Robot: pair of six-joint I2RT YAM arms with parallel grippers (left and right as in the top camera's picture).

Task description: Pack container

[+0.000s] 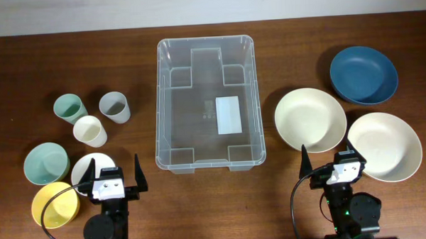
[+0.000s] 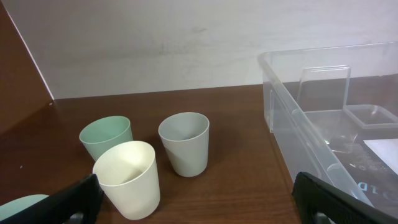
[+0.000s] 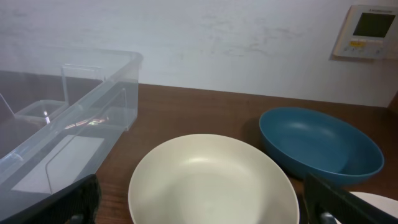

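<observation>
The clear plastic container (image 1: 209, 162) stands empty in the middle of the table, a white label on its base; it also shows in the left wrist view (image 2: 323, 118) and the right wrist view (image 3: 74, 118). My left gripper (image 1: 115, 172) is open and empty near the front edge, left of the container. My right gripper (image 1: 333, 160) is open and empty near the front edge, right of it. In the left wrist view the fingers (image 2: 199, 202) frame a cream cup (image 2: 127, 177). In the right wrist view the fingers (image 3: 205, 202) frame a cream bowl (image 3: 214, 183).
At left stand a green cup (image 1: 69, 108), a grey cup (image 1: 114, 106), a cream cup (image 1: 90, 131), a green bowl (image 1: 45, 163), a yellow bowl (image 1: 54, 204) and a white bowl (image 1: 87, 166). At right are a cream bowl (image 1: 309, 119), a blue bowl (image 1: 363, 74) and another cream bowl (image 1: 386, 146).
</observation>
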